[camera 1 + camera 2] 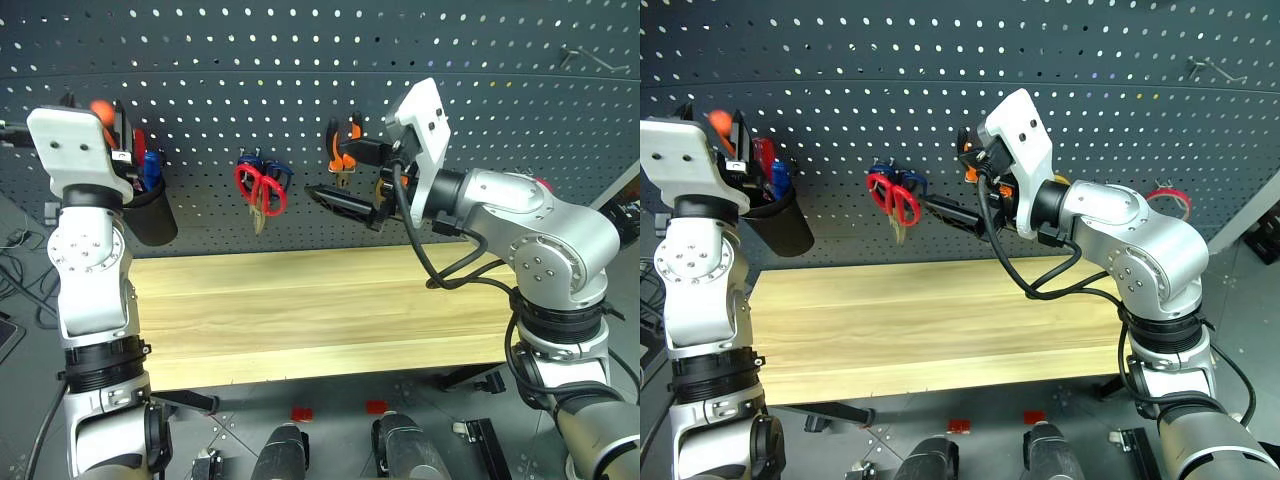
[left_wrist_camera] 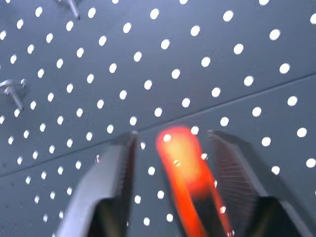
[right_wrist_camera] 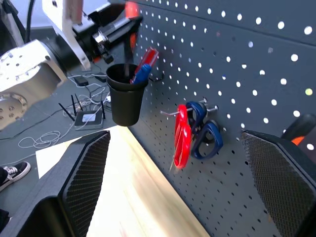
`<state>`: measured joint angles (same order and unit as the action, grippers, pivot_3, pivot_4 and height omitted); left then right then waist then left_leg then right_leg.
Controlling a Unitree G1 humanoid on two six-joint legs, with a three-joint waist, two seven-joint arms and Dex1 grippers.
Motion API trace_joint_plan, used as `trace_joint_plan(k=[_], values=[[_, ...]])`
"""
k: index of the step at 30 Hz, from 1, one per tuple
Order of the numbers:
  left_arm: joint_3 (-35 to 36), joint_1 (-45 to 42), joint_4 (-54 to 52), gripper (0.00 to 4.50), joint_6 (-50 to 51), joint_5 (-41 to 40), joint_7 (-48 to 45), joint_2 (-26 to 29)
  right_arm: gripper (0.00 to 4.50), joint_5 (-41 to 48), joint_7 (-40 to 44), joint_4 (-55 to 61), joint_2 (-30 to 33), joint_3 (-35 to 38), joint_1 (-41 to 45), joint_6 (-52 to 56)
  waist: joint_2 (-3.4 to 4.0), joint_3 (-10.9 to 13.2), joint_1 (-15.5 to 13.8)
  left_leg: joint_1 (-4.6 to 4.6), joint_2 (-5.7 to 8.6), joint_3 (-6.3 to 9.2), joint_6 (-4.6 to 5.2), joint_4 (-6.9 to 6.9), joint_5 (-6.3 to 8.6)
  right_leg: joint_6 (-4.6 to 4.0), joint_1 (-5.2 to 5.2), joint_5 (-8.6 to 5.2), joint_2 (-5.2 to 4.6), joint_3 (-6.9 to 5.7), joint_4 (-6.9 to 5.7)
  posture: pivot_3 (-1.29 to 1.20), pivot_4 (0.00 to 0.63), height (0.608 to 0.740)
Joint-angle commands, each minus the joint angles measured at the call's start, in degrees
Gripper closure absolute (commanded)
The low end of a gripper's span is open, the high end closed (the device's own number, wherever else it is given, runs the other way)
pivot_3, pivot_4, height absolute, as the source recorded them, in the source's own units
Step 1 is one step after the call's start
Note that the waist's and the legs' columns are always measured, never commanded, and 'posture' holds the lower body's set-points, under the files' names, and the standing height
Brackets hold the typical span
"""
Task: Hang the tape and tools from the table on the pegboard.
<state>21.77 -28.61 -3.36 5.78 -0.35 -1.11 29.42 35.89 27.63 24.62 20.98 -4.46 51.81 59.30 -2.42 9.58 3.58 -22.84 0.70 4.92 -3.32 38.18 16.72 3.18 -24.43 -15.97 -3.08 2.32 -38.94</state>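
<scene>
At the far left, the left gripper [image 2: 173, 134] is raised against the pegboard [image 1: 500, 60], just above a black cup [image 1: 150, 215] that hangs on the board. The orange end of the screwdriver [image 2: 182, 163] stands between its two fingers. In the left wrist view the fingers stand off from the handle on both sides, so the pincer reads as released rather than clenched. The tool appears to be resting tip-down in the cup beside a red screwdriver [image 1: 138, 145] and a blue screwdriver [image 1: 152, 170]. To do this step well, the fingers should spread fully before the hand moves. The hand should then back straight away along the line of the handle, so that neither finger catches the orange tip and tips the cup or drags the tool out. Further right, the red scissors [image 1: 262, 190] hang from a hook in front of the blue scissors [image 3: 210, 140]. Beyond them the orange-handled pliers [image 1: 343, 150] hang on the board. The right gripper [image 3: 175, 140] is held level just in front of the pliers, its jaws spread wide and holding nothing. It should stay clear of the hung tools while the left arm pulls back. Below, the light wooden table [image 1: 300, 310] shows no tool on its top. The blue tape cannot be made out
</scene>
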Motion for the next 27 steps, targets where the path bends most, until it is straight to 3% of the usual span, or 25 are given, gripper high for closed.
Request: trace_joint_plan(k=[1, 3, 11, 14, 17, 21, 24, 27], values=[[2.73, 1.68, -6.20, 0.87, 0.94, 0.33, 3.02, -0.67, 0.00, 0.35, 1.03, 1.74, 0.27, 0.29, 0.78, -1.80, -0.01, -0.16, 0.10, -0.01, 0.00, 0.04, 0.00, 0.00, 0.00, 0.00, 0.00, 0.00, 0.00, 0.01, -0.01, -0.02, 0.091, 0.740], [2.93, 2.89, -9.67, 0.24, 3.60, 0.58, 4.27, -1.65, 0.00, 0.46, 1.40, 2.01, 0.54, 0.50, 0.15, -2.01, -0.01, -0.52, 0.08, -0.01, 0.01, 0.08, 0.00, 0.01, 0.00, 0.00, 0.00, 0.00, 0.00, -0.01, 0.00, -0.02, 0.088, 0.740], [-6.21, 4.65, -22.56, 0.24, 24.68, -1.45, 0.01, -4.41, 0.00, 1.52, 1.71, 5.98, 1.95, 2.02, -7.43, -3.02, -0.03, -2.81, -0.48, 0.05, 0.58, 0.16, 0.07, 0.04, 0.04, 0.00, 0.16, 0.00, -0.07, 0.01, 0.00, 0.01, 0.064, 0.740], [-8.03, 5.90, -27.45, 0.24, 31.23, -5.07, 0.31, -9.34, 0.00, 1.18, -0.72, 8.11, 1.55, 2.41, -10.72, -2.68, -0.04, -3.47, -0.47, 0.12, 0.64, 0.44, 0.18, 0.18, 0.10, 0.00, 0.29, 0.00, -0.08, 0.08, 0.01, 0.01, 0.048, 0.740], [-9.10, 8.16, -30.31, 0.24, 37.18, -3.25, 3.88, -13.32, 0.00, -0.77, -4.53, 9.54, 0.18, 2.21, -14.17, -3.74, -0.03, -4.14, -0.33, 0.12, 0.65, 0.50, 0.22, 0.28, 0.13, 0.00, 0.28, 0.00, -0.07, 0.10, 0.00, 0.01, 0.040, 0.740], [-9.58, 14.93, -30.02, 0.24, 37.51, -1.51, 4.45, -14.65, 0.00, -12.11, -9.85, 7.83, 0.63, -1.55, -24.54, -13.94, -0.01, -5.91, -0.42, 0.32, 0.68, 0.45, 0.22, 0.06, 0.14, 0.00, 0.36, 0.00, -0.08, 0.14, 0.03, 0.01, 0.022, 0.740], [-10.00, 21.94, -27.11, 0.24, 33.00, -0.50, 2.97, -13.87, 0.00, -22.14, -16.87, 2.32, -1.33, -1.62, -33.29, -25.66, 0.00, -7.12, -0.65, 0.52, 0.69, 0.26, 0.22, -0.05, 0.14, 0.00, 0.44, 0.00, -0.09, 0.27, 0.11, 0.02, 0.003, 0.740], [-9.25, 27.94, -23.23, 0.24, 24.95, -0.89, 1.27, -14.30, 0.00, -25.22, -16.13, -3.16, -2.27, -0.22, -39.69, -37.00, 0.25, -7.48, -1.65, 1.16, 0.70, -0.08, 0.26, -0.21, 0.17, -0.01, 1.05, -0.02, -0.07, 0.36, 0.43, 0.02, 0.000, 0.740]])
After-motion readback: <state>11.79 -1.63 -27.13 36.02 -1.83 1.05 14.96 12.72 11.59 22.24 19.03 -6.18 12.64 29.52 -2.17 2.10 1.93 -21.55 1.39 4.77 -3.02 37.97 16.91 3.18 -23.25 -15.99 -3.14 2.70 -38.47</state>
